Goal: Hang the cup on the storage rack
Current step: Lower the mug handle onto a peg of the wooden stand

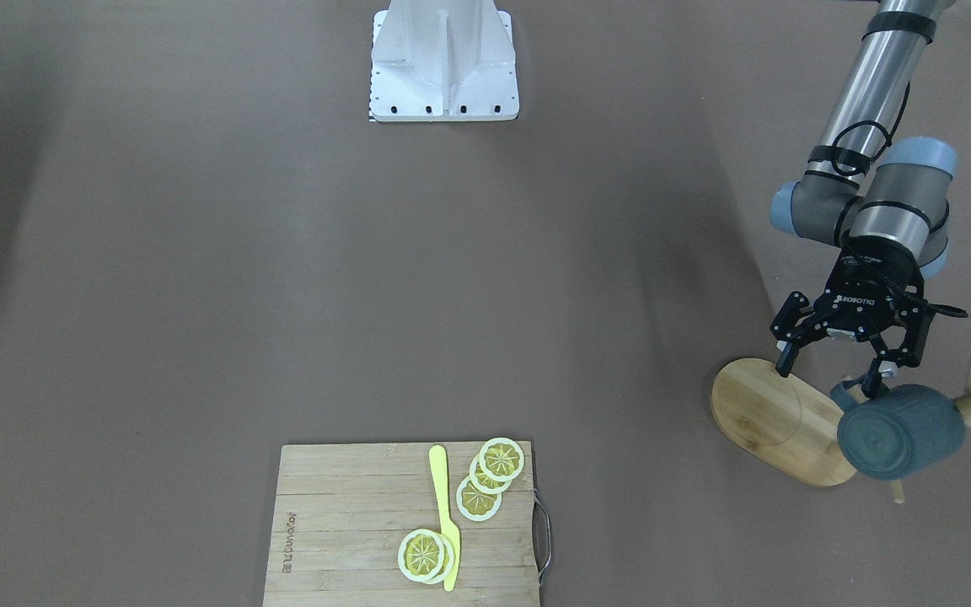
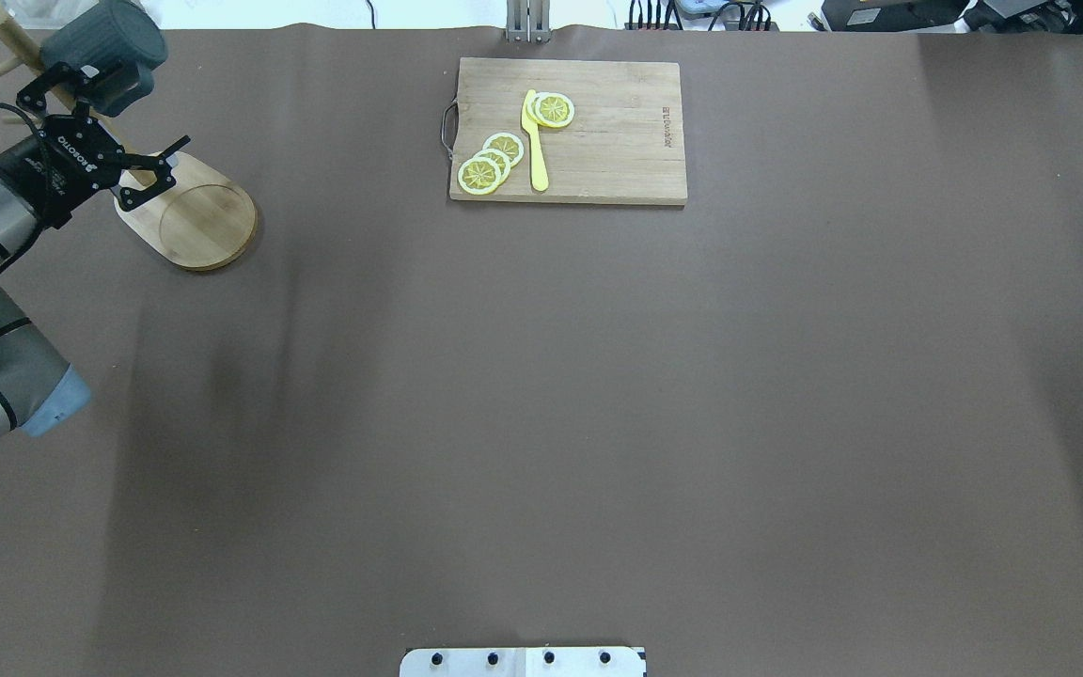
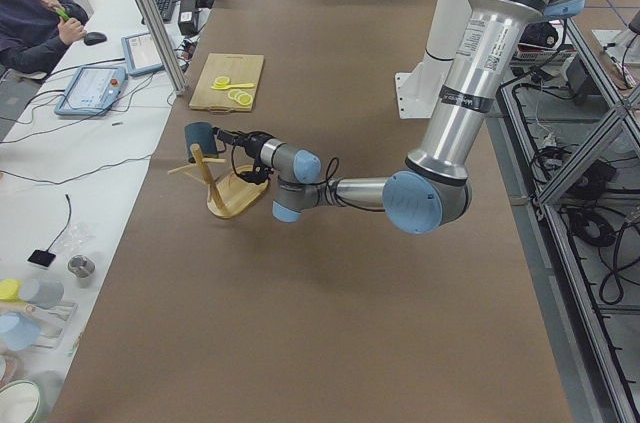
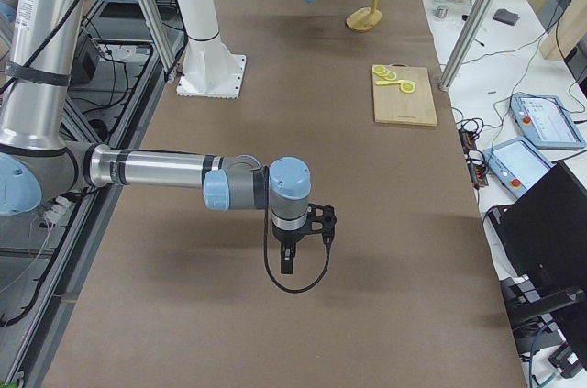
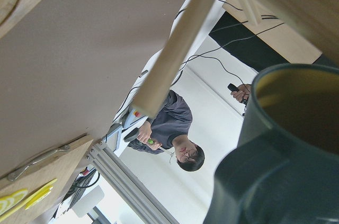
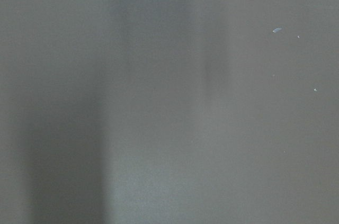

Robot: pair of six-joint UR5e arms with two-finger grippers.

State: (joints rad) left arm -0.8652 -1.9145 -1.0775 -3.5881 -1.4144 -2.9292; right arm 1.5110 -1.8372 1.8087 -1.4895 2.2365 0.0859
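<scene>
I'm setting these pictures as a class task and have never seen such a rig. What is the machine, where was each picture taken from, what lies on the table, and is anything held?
These are two robot arms at a table, each ending in a two-finger gripper. Two pictures look down on the table, from behind the robot and from across it; two look along it from its ends; two come from wrist cameras. The left gripper stands open beside the cup, which seems to hang on the storage rack. The right gripper hangs above the table; open or shut, I cannot tell. A cutting board carries lemon slices and a yellow knife. Nothing seems held.
</scene>
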